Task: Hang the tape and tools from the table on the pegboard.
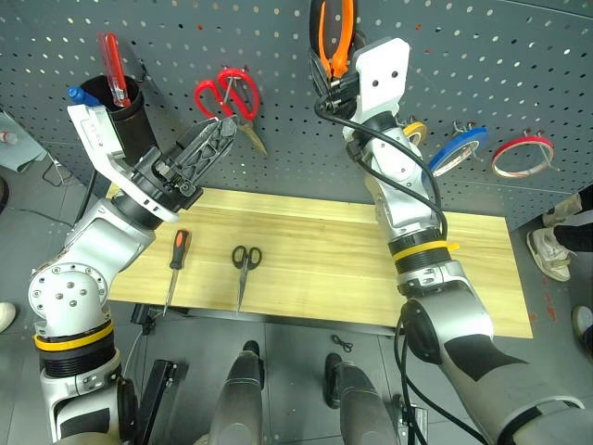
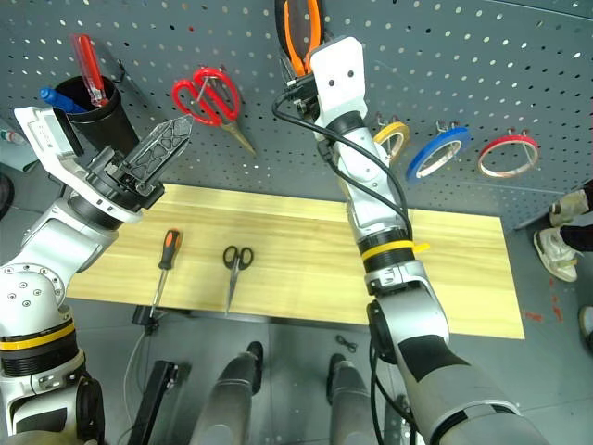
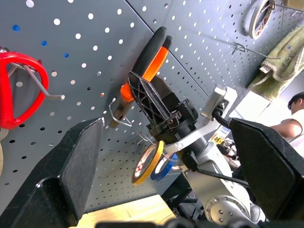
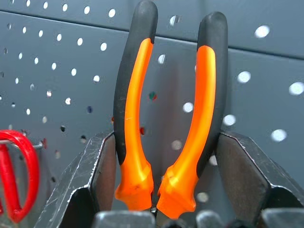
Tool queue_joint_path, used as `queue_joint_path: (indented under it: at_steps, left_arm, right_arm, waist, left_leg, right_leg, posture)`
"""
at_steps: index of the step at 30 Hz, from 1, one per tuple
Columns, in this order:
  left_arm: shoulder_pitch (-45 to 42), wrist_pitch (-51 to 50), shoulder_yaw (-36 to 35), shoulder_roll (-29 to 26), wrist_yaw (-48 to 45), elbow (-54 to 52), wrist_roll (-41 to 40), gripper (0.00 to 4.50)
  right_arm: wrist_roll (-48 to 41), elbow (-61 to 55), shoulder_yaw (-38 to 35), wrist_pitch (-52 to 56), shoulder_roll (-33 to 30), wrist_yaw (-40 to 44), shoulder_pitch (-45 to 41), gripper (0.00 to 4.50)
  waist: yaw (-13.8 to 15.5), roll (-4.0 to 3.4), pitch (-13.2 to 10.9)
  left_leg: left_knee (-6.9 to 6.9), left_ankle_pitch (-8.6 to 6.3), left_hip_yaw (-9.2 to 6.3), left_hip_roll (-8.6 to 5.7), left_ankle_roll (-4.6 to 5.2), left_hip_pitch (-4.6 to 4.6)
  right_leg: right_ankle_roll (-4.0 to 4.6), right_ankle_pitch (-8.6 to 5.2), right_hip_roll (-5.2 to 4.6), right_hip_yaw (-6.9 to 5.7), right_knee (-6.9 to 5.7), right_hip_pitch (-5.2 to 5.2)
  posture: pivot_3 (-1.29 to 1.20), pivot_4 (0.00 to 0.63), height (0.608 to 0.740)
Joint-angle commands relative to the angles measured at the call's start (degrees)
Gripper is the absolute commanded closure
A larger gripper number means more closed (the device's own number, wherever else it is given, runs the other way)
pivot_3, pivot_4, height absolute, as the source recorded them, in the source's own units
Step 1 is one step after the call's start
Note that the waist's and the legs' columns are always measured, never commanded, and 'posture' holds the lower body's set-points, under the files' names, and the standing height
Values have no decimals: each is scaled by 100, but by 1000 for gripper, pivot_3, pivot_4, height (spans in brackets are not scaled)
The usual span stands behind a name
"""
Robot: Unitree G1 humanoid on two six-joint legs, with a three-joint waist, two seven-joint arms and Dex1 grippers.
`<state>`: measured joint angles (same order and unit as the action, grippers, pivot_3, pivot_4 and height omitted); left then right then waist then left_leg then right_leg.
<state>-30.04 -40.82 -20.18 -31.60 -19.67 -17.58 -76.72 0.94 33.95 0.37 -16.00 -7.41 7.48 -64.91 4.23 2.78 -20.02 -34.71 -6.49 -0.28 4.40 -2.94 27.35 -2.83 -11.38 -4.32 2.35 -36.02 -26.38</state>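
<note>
My right gripper point(image 4: 165, 137) is raised against the dark grey pegboard point(image 1: 278, 37) and shut on the pliers point(image 1: 345, 32), whose orange-and-black handles point up; a finger point(image 4: 247, 171) presses each handle from outside. In the left wrist view the pliers point(image 3: 152, 52) sit close to a wire hook. The yellow tape point(image 1: 414, 132) hangs on the board just behind my right arm. The screwdriver point(image 1: 175, 260) and the small black scissors point(image 1: 245, 264) lie on the left part of the wooden table point(image 1: 324, 232). My left gripper point(image 1: 211, 141) is open and empty, held up above the table's left end.
Red-handled scissors point(image 1: 227, 93) hang on the board near my left gripper. A black cup point(image 1: 125, 116) at the upper left holds a red-handled tool and a blue pen. Blue tape point(image 1: 459, 148) and red tape point(image 1: 522, 153) hang at right. A person point(image 3: 294, 109) stands off to the side.
</note>
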Motion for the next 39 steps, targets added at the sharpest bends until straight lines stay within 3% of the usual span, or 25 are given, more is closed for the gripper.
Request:
queue_joint_path:
  at_steps: [1, 3, 5, 6, 8, 13, 16, 21, 23, 28, 32, 39]
  left_arm:
    - [85, -120, -104, -155, -114, -259, -186, 0]
    - [147, -152, -149, -181, -101, -271, -225, 0]
    - [160, -167, -123, -188, -125, -253, -179, 0]
    - [155, -167, -104, -186, -133, -243, -154, 0]
    - [148, -161, -23, -117, -121, -240, -130, 0]
    - [665, -361, 32, -253, -94, -564, -112, 0]
    - [1082, -261, 271, -502, -346, -531, 715, 0]
    - [1663, 39, 561, -480, -249, -597, 1819, 0]
    - [1759, 231, 838, -226, 40, -462, 2411, 0]
    - [2153, 424, 1638, 424, 1094, -377, 3966, 0]
    - [2291, 235, 2100, 980, 1903, -59, 4881, 0]
    - [2002, -106, 2165, 1552, 2404, 500, 5566, 0]
  right_arm:
    - [152, 61, -85, -82, -138, -208, 51, 1716]
    - [223, 71, -68, -109, -204, -210, 123, 700]
    - [218, 21, -49, -104, -243, -112, 196, 93]
    - [223, 5, -47, -89, -257, -99, 221, 39]
    - [208, -160, -26, -21, -292, -17, 355, 39]
    - [99, -1336, 94, 565, -518, 497, 947, 39]
    - [-243, -2191, 135, 1565, -736, 1153, 1452, 39]
    - [-895, -3892, 89, 3116, -1365, 2056, 2355, 39]
    - [-1226, -4250, 24, 3600, -1584, 2397, 2575, 39]
    - [-2227, -4952, 20, 4685, -2185, 3445, 3206, 39]
    - [-2464, -5052, 267, 4480, -2693, 4465, 3533, 39]
    - [-2394, -4899, 455, 4222, -2769, 4892, 3422, 39]
  waist:
    - [0, 0, 0]
    - [-1, 0, 0]
    - [1, -1, 0]
    - [5, -1, 0]
    - [6, -3, -3]
    - [-14, -2, -1]
    - [-41, -6, -3]
    - [-38, -10, -6]
    - [-39, -16, -10]
    - [-38, -18, -9]
    - [-50, -18, -9]
    - [-98, -17, -10]
  left_leg:
    - [-1, 0, 0, 0, 0, -1]
    - [-4, 0, 0, 0, 0, -4]
    - [-6, 4, 0, 0, 5, -6]
    - [-6, 9, 0, 0, 10, -6]
    - [-6, 17, -1, 0, 14, -7]
    - [-7, 21, -1, 0, 18, -6]
    - [3, 20, -1, 0, 17, -9]
    - [1, 20, 0, 1, 17, -10]
    - [-3, 20, 0, 1, 17, -8]
    - [-9, 19, 2, 2, 18, -14]
    - [-13, 19, 2, 1, 20, -9]
    - [-23, 19, 1, 2, 19, -12]
  right_leg:
    - [0, 0, 0, 0, -1, 1]
    - [0, 0, 0, 0, -6, 2]
    - [3, 2, 0, 0, -9, 2]
    - [4, 3, 0, 0, -10, 3]
    - [4, 8, 0, -1, -9, 4]
    - [1, 13, -2, 0, -9, 7]
    - [2, 13, 0, 0, -8, 5]
    - [3, 11, -1, 0, -7, 5]
    - [2, 11, -1, 1, -3, 5]
    - [-4, 7, -2, 5, 1, 12]
    - [-2, 9, 0, 5, -3, 10]
    - [-35, -6, 2, 6, -8, 10]
  posture:
    - [245, 304, 740]
    - [229, 314, 740]
    - [238, 314, 740]
    - [238, 314, 740]
    - [223, 333, 740]
    - [199, 291, 740]
    - [178, 343, 740]
    - [168, 326, 740]
    - [144, 364, 740]
    - [125, 335, 740]
    - [116, 333, 740]
    - [80, 365, 740]
